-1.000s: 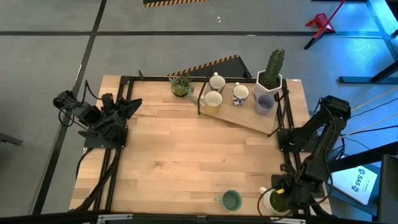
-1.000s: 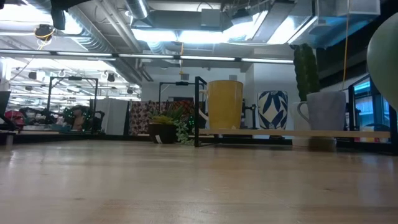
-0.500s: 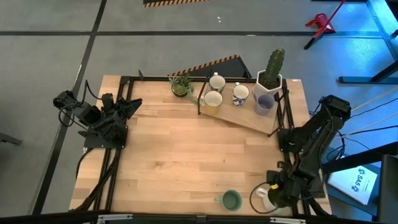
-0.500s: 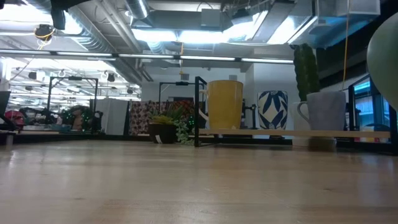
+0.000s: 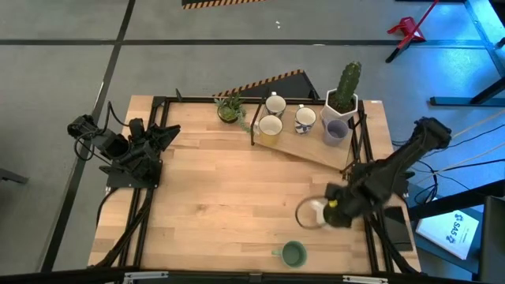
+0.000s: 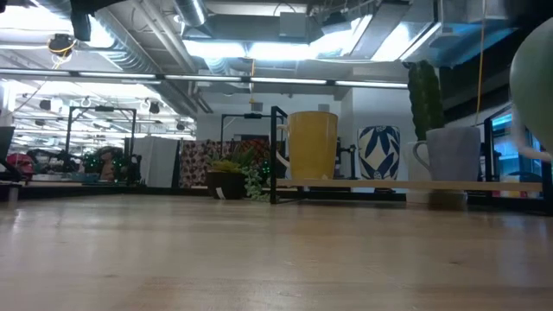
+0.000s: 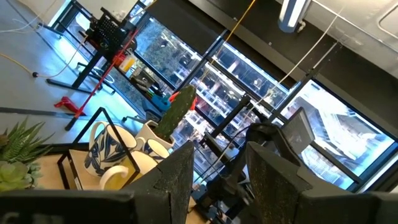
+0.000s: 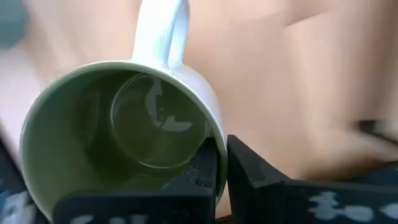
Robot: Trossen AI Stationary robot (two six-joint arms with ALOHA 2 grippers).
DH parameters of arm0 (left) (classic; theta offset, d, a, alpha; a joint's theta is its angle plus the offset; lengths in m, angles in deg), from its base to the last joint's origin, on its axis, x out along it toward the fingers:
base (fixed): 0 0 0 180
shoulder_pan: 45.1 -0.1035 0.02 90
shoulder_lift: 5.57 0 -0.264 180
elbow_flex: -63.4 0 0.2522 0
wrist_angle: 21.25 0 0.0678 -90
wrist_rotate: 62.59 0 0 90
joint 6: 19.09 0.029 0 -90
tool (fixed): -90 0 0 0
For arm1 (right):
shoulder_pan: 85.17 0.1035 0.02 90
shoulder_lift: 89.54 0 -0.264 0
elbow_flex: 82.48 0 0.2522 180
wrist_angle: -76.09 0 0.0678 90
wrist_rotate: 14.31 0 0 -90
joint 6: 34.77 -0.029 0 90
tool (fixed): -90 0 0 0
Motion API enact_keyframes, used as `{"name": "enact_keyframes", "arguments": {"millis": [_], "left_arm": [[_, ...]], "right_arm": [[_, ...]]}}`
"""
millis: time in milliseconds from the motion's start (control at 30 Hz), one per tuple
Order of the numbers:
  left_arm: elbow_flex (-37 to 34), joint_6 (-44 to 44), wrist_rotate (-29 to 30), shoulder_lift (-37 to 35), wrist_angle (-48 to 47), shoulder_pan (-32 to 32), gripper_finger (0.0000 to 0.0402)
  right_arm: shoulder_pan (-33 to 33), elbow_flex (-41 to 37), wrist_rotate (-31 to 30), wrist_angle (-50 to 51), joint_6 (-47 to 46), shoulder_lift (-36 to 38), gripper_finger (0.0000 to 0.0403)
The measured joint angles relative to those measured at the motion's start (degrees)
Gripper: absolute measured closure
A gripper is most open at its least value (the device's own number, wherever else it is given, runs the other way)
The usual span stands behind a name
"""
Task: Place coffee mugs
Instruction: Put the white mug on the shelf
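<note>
**One label, barely readable**

Lower right of the high view, off the table on the floor: a white sheet or box with blue print (image 5: 460, 229), seemingly "SAS", too small to confirm. No other writing legible in any view.

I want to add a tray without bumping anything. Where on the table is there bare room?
The widest bare wood lies mid-table, between the left arm's base and the right pincer, which grips a pale mug by its rim. It is crowded at the far shelf with its mugs and cactus pot, and near the green mug.
</note>
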Motion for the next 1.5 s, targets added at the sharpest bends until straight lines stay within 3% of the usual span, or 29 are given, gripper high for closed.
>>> {"name": "enact_keyframes", "arguments": {"millis": [233,433,733,967,1500], "left_arm": [[0.0,0.0,0.0,0.0,0.0,0.0,0.0259],[0.0,0.0,0.0,0.0,-0.2,0.0,0.0259],[0.0,0.0,0.0,0.0,-0.3,0.0,0.0259],[0.0,0.0,1.2,0.0,-0.3,0.0,0.0259],[0.0,0.0,2.5,0.0,-0.2,0.0,0.0259]], "right_arm": [[-20.4,1.8,-1.4,7.0,17.2,6.6,0.0402],[-38.6,1.8,-2.1,8.6,34.8,7.4,0.0402],[-57.0,1.8,-3.5,7.5,54.4,8.3,0.0403],[-63.3,1.8,-3.4,6.9,60.7,8.3,0.0403],[-66.9,-4.1,-0.4,1.0,64.1,8.9,0.0403]]}}
